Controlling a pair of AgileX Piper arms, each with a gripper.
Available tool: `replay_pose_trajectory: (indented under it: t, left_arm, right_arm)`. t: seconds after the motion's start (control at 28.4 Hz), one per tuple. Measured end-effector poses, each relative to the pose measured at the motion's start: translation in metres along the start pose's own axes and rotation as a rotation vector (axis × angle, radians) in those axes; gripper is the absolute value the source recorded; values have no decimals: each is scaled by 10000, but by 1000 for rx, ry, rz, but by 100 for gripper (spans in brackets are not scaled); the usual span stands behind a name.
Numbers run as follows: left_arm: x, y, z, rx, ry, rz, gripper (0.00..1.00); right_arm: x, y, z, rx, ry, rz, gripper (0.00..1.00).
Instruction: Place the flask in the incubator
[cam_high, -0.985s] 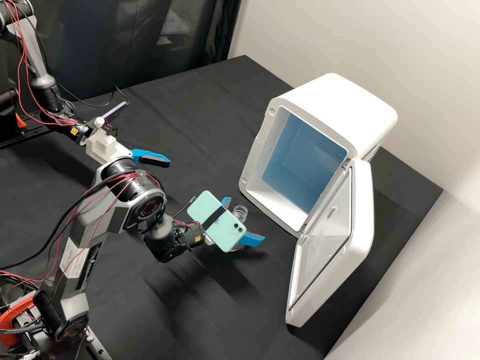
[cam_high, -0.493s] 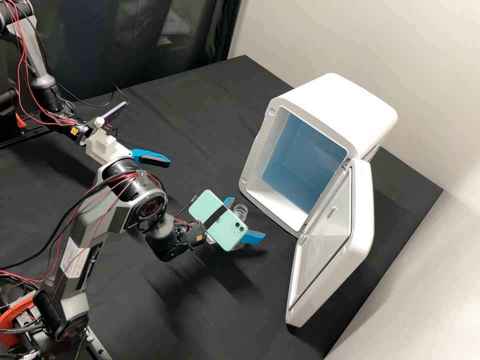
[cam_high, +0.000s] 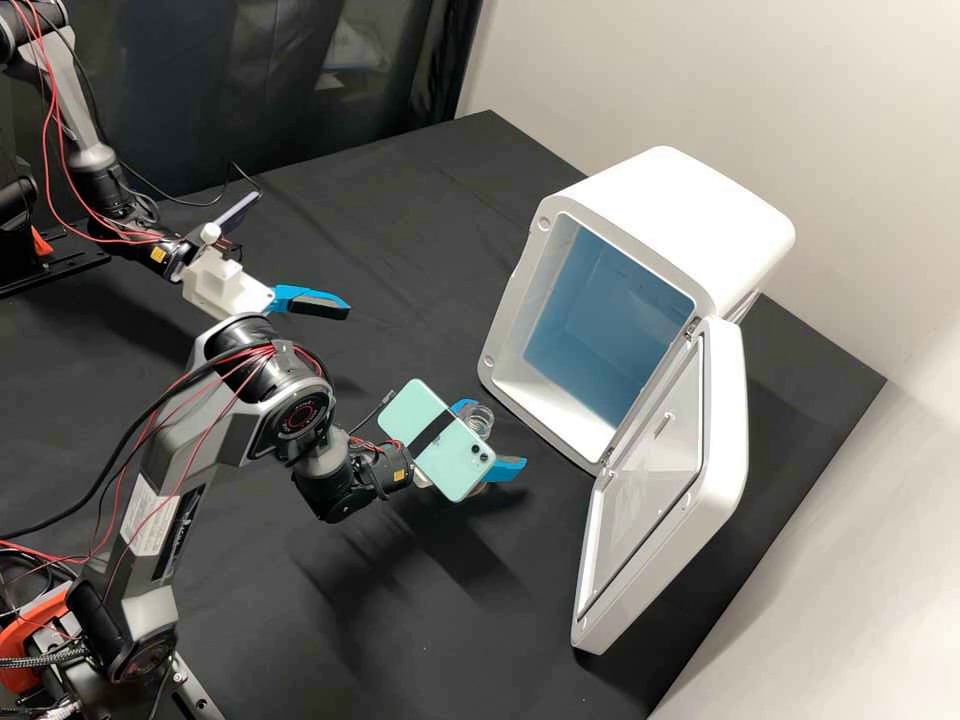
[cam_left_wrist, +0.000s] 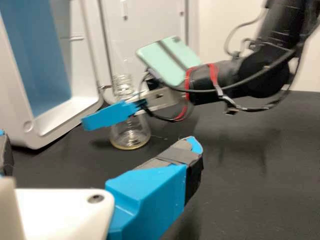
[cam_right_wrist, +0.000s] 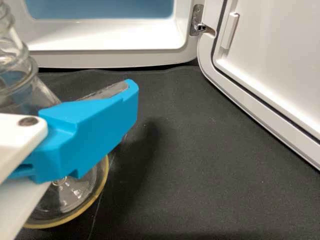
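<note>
A clear glass flask stands upright on the black bench just in front of the open white incubator. My right gripper is shut on the flask, one blue finger on each side. One of these fingers presses against the flask's wall. From the left wrist, the flask shows with that finger across its shoulder. My left gripper hangs open above the bench, back and left of the flask, with nothing between its fingers.
The incubator's door swings out to the right of its blue interior. A mint-green phone is strapped on the right wrist. Red cables run along both arms. The bench edge lies right of the incubator.
The right gripper's fingers have drawn in around the flask. The left gripper has risen a little and shifted toward the back of the bench.
</note>
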Motion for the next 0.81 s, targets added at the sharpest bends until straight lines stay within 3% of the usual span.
replay_pose_trajectory:
  t: [0.81]
  left_arm:
    - [11,-15,-37,-5,12,-5,100]
  right_arm:
    - [-31,2,-5,6,-4,-6,0]
